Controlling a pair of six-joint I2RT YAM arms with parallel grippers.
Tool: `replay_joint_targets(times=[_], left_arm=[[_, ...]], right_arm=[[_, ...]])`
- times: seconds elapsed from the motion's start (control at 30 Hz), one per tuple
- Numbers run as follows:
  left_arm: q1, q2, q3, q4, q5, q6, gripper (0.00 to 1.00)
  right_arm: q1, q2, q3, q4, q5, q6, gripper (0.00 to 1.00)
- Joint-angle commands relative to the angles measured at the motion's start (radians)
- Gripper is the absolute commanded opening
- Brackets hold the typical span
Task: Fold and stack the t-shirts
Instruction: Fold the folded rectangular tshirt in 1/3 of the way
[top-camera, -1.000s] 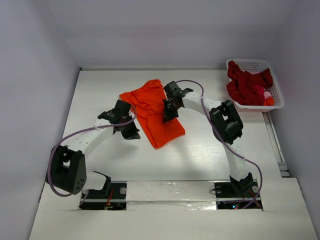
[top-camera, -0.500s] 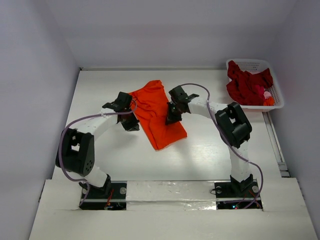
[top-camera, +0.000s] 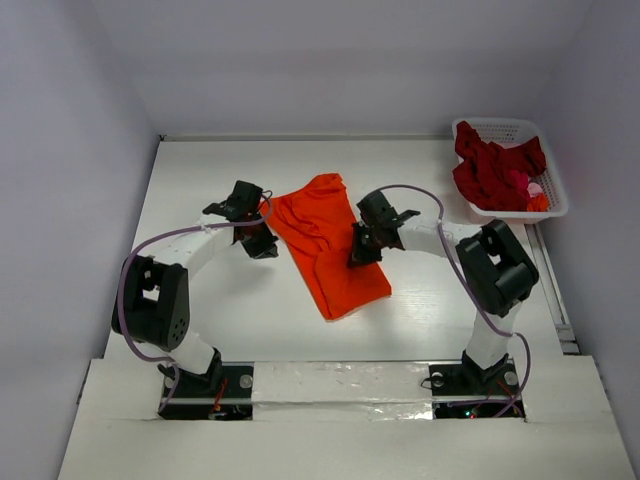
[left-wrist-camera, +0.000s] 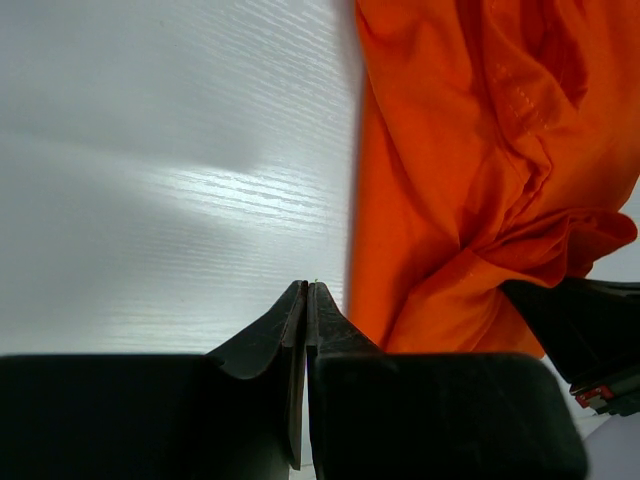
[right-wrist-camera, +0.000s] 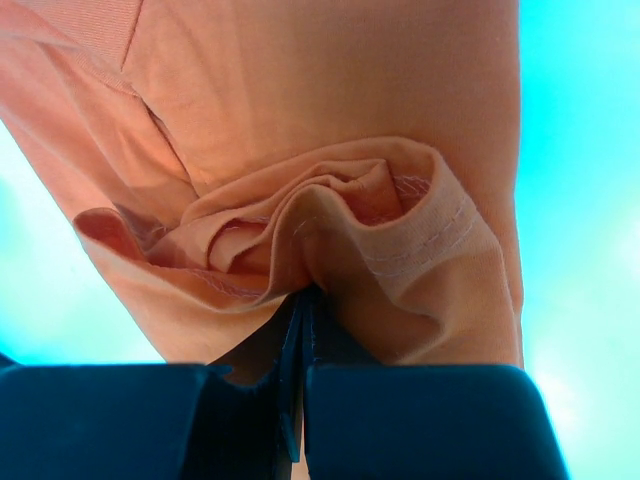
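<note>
the white basket (top-camera: 505, 128) at 2 o'clock holds crumpled dark red t-shirts (top-camera: 495, 170). the orange t-shirt (top-camera: 328, 245) lies mid-table in a long strip. the right gripper (top-camera: 362, 255) is pinched on a bunched fold in its lower half. the left gripper (top-camera: 260, 244) is closed on nothing, at its 9 o'clock edge.

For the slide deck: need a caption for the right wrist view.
Right tool, shut, pinching a bunched fold of the orange t-shirt.

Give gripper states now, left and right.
Left gripper: closed, holding nothing, beside the orange shirt.
Right gripper: closed on a bunched fold of the orange shirt.
</note>
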Motion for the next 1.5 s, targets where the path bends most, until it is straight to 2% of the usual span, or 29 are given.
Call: replay_joint_targets(times=[0.0, 0.3, 0.57, 0.7, 1.47], left_arm=[[0.006, -0.039, 0.011, -0.009, 0.003, 0.01, 0.0], [0.006, -0.062, -0.011, -0.006, -0.002, 0.004, 0.0], [0.006, -0.085, -0.046, -0.004, -0.005, -0.002, 0.0], [0.006, -0.091, -0.051, -0.004, 0.0, -0.002, 0.0], [0.006, -0.126, -0.075, -0.013, -0.02, -0.015, 0.0]], right_arm=[[0.006, -0.014, -0.105, -0.065, 0.061, -0.018, 0.0], [0.092, -0.127, -0.149, -0.111, 0.12, -0.026, 0.0], [0.235, -0.138, -0.157, -0.117, 0.141, 0.011, 0.0], [0.269, -0.132, -0.146, -0.12, 0.143, 0.023, 0.0], [0.347, -0.075, -0.036, -0.163, 0.184, -0.015, 0.0]])
